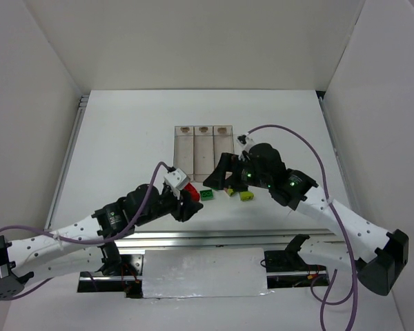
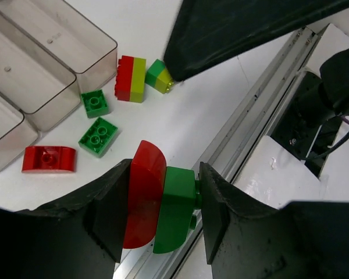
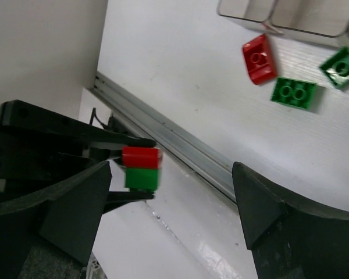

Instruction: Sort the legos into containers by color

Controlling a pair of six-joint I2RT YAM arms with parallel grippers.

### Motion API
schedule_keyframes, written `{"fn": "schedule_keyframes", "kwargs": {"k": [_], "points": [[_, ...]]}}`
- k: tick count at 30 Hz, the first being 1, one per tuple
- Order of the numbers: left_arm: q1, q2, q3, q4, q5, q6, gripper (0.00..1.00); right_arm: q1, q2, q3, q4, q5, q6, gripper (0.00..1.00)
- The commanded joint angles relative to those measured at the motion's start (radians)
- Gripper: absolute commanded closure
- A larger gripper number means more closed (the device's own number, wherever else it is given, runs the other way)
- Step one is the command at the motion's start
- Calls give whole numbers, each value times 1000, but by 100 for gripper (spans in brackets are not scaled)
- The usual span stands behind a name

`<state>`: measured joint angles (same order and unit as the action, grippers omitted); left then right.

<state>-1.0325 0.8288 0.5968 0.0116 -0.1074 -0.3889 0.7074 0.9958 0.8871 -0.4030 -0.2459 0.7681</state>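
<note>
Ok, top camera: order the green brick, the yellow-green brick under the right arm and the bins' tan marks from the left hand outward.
1. The green brick, right of the left hand gripping stacked legos.
2. The yellow-green brick, farther right.
3. The tan marks, at the bins' far end.

White table (image 1: 124,138) boxed in by white walls (image 1: 193,41); aluminium rail (image 1: 228,238) along near table edge, shiny silver sheet (image 1: 203,272) just below it in top view.
</note>
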Motion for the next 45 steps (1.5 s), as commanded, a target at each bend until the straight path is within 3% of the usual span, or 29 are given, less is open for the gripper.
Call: {"fn": "schedule_keyframes", "kwargs": {"k": [1,9,14,20,23,24,25,26,27,28,30,31,33,36,40,45], "points": [[-21,6,64,87,45,157,100,69,56,96,55,33,14,9],[-28,23,87,94,70,234,100,148,115,90,76,39,28,15],[-29,33,89,119,63,242,100,171,130,81,89,22,23,25],[-31,43,98,122,52,255,100,184,176,61,130,-93,14,29],[-31,47,104,114,40,260,100,187,198,58,164,-156,14,50],[-31,46,107,111,38,260,100,190,204,58,171,-162,13,63],[-32,47,109,111,35,260,100,191,205,56,171,-173,14,63],[-32,46,109,110,28,259,100,188,204,56,179,-174,14,79],[-32,44,112,107,25,257,98,190,202,55,190,-174,13,88],[-32,44,113,105,22,255,94,190,199,49,202,-184,13,92],[-32,44,115,102,-3,243,65,191,187,43,236,-196,5,98],[-32,44,115,99,-17,234,32,191,181,35,248,-200,-1,100],[-32,47,123,90,-43,211,1,188,165,24,279,-188,-29,100],[-32,61,193,35,-83,148,0,169,158,32,256,-155,-146,100],[-32,92,388,-217,-143,-17,0,126,109,55,185,-98,-305,100],[-31,104,593,-516,-176,-142,1,3,-22,4,193,-313,-473,100]]}}
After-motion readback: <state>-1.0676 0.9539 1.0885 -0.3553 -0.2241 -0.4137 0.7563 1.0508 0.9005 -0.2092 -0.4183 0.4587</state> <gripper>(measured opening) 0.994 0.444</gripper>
